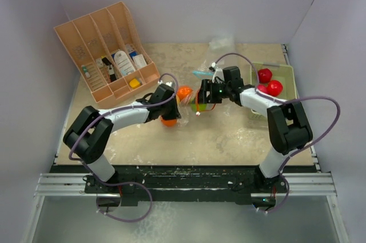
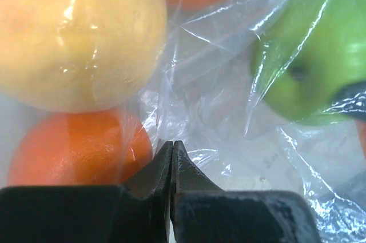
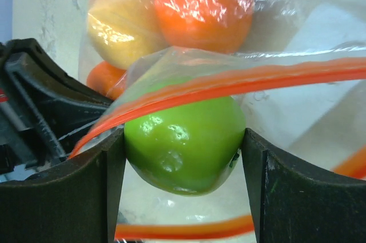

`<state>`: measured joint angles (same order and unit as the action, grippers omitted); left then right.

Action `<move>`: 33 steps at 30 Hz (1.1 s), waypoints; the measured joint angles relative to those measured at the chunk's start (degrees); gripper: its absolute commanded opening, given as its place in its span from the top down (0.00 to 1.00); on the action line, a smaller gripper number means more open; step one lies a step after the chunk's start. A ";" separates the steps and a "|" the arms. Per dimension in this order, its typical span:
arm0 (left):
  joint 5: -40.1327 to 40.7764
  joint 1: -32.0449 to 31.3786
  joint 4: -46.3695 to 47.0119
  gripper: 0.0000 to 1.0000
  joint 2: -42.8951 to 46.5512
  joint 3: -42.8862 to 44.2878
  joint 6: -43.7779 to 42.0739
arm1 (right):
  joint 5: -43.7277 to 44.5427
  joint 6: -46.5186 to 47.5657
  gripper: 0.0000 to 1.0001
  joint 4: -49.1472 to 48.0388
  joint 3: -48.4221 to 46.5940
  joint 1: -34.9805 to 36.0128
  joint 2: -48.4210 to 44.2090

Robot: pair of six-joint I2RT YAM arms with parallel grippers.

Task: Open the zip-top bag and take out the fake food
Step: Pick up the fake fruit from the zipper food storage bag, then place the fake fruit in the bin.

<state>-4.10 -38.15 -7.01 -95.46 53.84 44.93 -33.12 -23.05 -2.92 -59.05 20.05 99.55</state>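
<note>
A glossy green fruit (image 3: 183, 146) is seen in a clear bag (image 2: 229, 140) edged with an orange-red zip strip (image 3: 257, 80). An orange fruit (image 3: 203, 8) and a pale yellow fruit (image 2: 74, 37) are seen beside it. Three red fruits (image 1: 274, 87) are shown in a pale green tray (image 1: 289, 74). A peach organiser (image 1: 106, 48) is seen on a mottled beige table (image 1: 229, 134).

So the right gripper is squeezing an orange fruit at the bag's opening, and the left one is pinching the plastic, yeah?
Nearly. The fruit between the right gripper fingers is the green fruit, not an orange one; the right wrist view shows it. The rest holds: the left gripper is shut and seems to pinch the bag.
</note>
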 measured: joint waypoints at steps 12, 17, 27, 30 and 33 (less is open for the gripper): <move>0.87 1.44 0.74 1.00 0.68 -2.78 4.66 | 3.10 -1.49 0.49 12.41 -3.48 -11.30 -12.57; 0.87 1.44 0.83 1.00 2.12 -3.10 5.35 | 5.20 -4.61 0.49 14.69 -5.81 -20.85 -17.31; -0.28 1.44 0.87 1.00 5.40 -0.90 5.03 | 13.07 -7.08 0.45 19.28 -14.23 -31.85 -11.80; -0.63 1.44 0.50 1.00 6.38 -0.39 4.63 | 15.67 -6.45 0.43 20.02 -18.53 -32.59 -5.95; -0.83 1.44 -0.81 0.99 8.85 -0.39 3.50 | 18.62 -5.88 0.37 20.72 -21.49 -32.98 -1.53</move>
<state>-4.93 -36.71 -7.81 -86.61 53.45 48.42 -14.50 -28.93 17.80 -80.53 -12.93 98.02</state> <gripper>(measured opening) 0.003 0.733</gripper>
